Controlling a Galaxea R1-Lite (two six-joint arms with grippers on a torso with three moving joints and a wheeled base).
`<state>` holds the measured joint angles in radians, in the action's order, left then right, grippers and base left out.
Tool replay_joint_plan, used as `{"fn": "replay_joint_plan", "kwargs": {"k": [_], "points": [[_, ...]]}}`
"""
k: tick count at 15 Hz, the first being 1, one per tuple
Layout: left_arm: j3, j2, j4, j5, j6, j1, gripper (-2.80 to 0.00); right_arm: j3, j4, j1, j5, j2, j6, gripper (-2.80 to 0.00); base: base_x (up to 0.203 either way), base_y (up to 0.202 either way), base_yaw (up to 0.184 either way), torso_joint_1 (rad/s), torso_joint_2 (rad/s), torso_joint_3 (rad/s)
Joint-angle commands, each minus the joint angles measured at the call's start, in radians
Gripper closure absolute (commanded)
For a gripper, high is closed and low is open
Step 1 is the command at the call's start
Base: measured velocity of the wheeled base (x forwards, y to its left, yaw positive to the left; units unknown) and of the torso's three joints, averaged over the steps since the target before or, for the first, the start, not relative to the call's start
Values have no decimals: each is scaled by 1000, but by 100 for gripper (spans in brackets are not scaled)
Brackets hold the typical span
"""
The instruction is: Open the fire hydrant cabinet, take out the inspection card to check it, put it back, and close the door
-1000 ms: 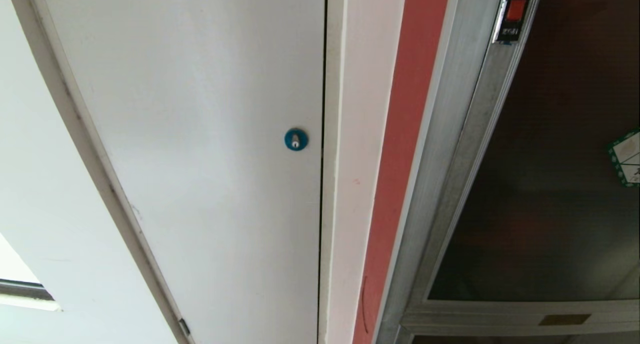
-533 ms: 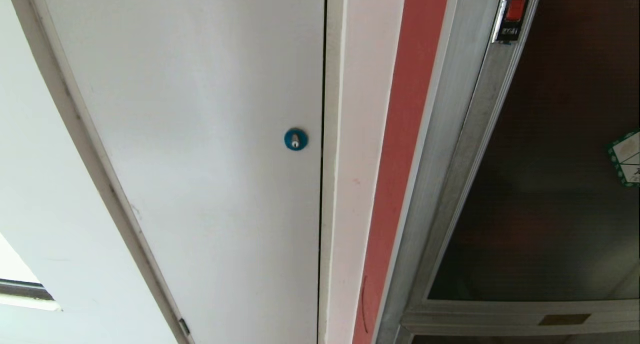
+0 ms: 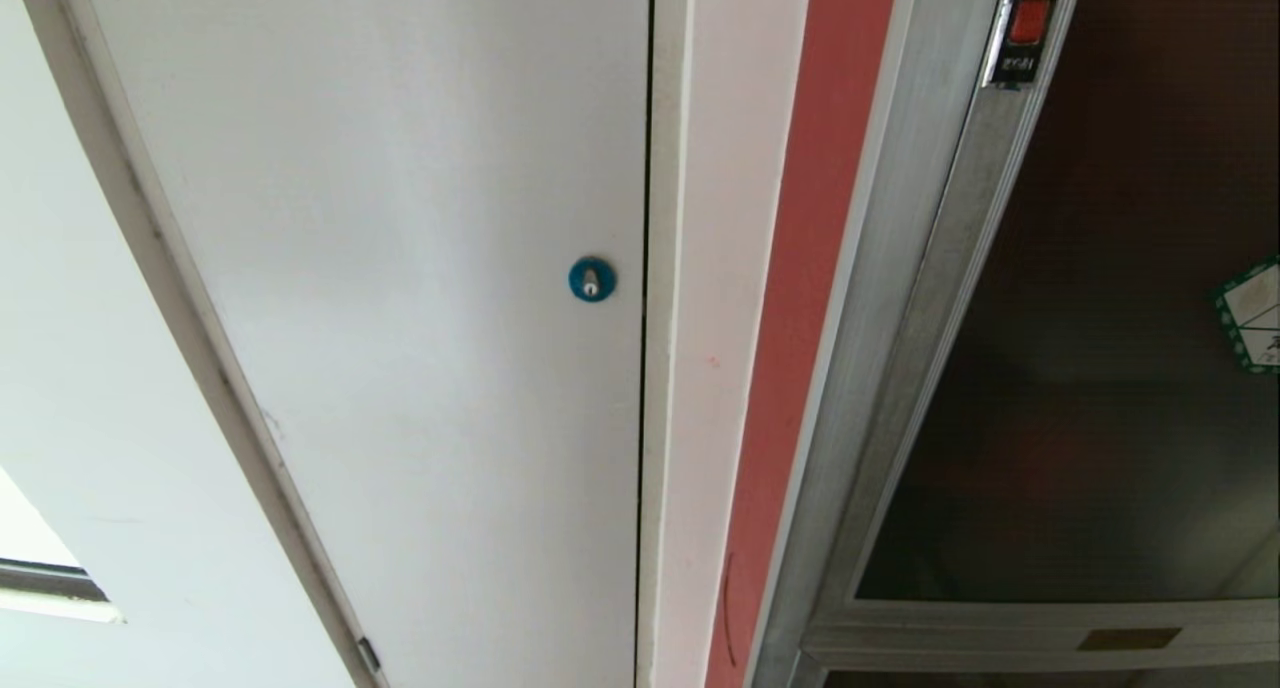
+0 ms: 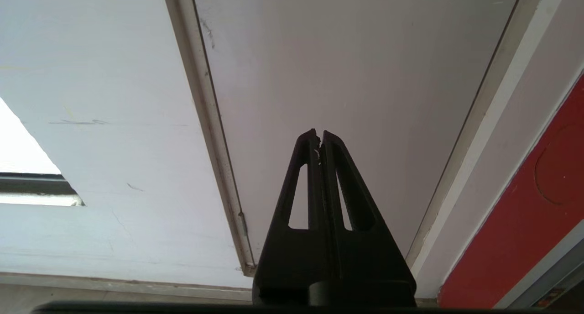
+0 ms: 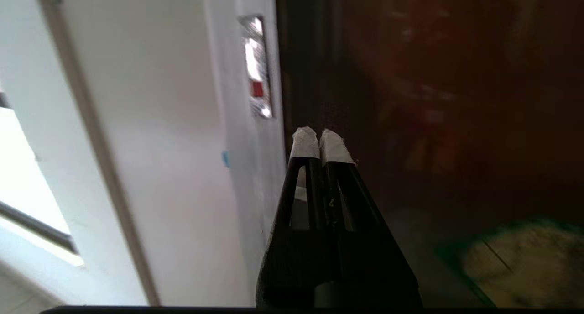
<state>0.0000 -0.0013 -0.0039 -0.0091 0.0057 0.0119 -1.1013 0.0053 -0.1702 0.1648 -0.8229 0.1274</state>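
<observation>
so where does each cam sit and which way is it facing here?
Head view: on the robot's head, facing the white door with its blue lock, the cabinet door at right; no arm shows.
Left wrist view: behind the shut left end effector, facing the white door.
Right wrist view: behind the shut, tape-tipped right end effector, facing the dark glass.
Shared: head and right wrist views both show the red latch and the green-edged sticker.

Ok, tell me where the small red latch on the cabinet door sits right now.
In the head view the red latch sits at the top right, on the aluminium frame of the dark glass door, right of the red strip; the green-edged sticker lies lower, at the right edge.
</observation>
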Motion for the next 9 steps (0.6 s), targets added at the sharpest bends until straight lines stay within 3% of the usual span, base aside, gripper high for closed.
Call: {"fn": "replay_joint_plan", "kwargs": {"k": [1, 9], "points": [[3, 0, -1, 0, 0, 0, 0, 71, 2, 58, -5, 119, 0, 0, 0, 0, 0, 0, 0, 0], [3, 0, -1, 0, 0, 0, 0, 333, 74, 152, -43, 549, -32, 0, 0, 0, 0, 0, 0, 0]]}}
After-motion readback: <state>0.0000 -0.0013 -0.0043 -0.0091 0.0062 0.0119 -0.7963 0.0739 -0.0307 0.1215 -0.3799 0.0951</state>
